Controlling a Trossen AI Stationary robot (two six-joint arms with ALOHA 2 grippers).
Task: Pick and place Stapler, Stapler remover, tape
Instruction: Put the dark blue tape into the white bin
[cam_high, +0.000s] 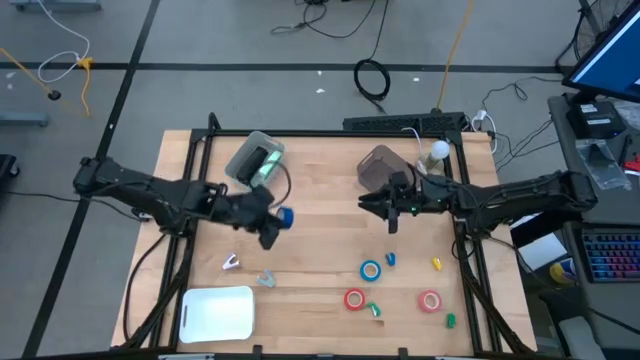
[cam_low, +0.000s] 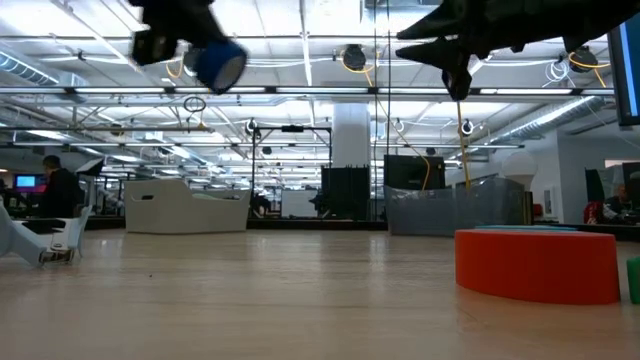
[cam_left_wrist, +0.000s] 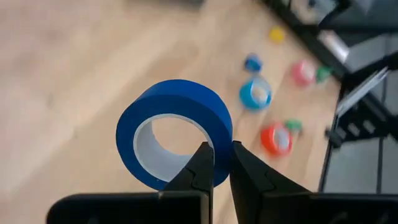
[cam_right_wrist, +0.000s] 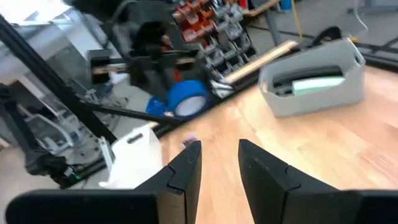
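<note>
My left gripper (cam_high: 272, 228) is shut on a blue tape roll (cam_left_wrist: 174, 134) and holds it high over the table's middle left; the low view shows the roll (cam_low: 218, 62) well clear of the wood. My right gripper (cam_right_wrist: 217, 155) hovers open at the middle right (cam_high: 385, 205), nothing between its fingers. A light-blue tape roll (cam_high: 371, 270) and two red ones (cam_high: 354, 298) (cam_high: 430, 300) lie flat near the front right. A clear bin (cam_high: 255, 160) at the far left holds a dark and pale-green thing (cam_right_wrist: 314, 84), seemingly the stapler. Which small item is the stapler remover I cannot tell. My left gripper pinches the ring's wall (cam_left_wrist: 221, 163) at one spot, one finger (cam_left_wrist: 200, 165) inside the pale core and the other outside on the blue band. The fingers slant downward toward the table's right side. The roll stands on edge beyond the fingertips, lifted clear of the table.
A dark bin (cam_high: 380, 165) stands at the far middle right. Two small pale items (cam_high: 231, 262) (cam_high: 266, 279) and a white tray (cam_high: 218, 312) lie at the front left. Small blue (cam_high: 390, 258), yellow (cam_high: 437, 264) and green (cam_high: 374, 310) bits lie among the rolls.
</note>
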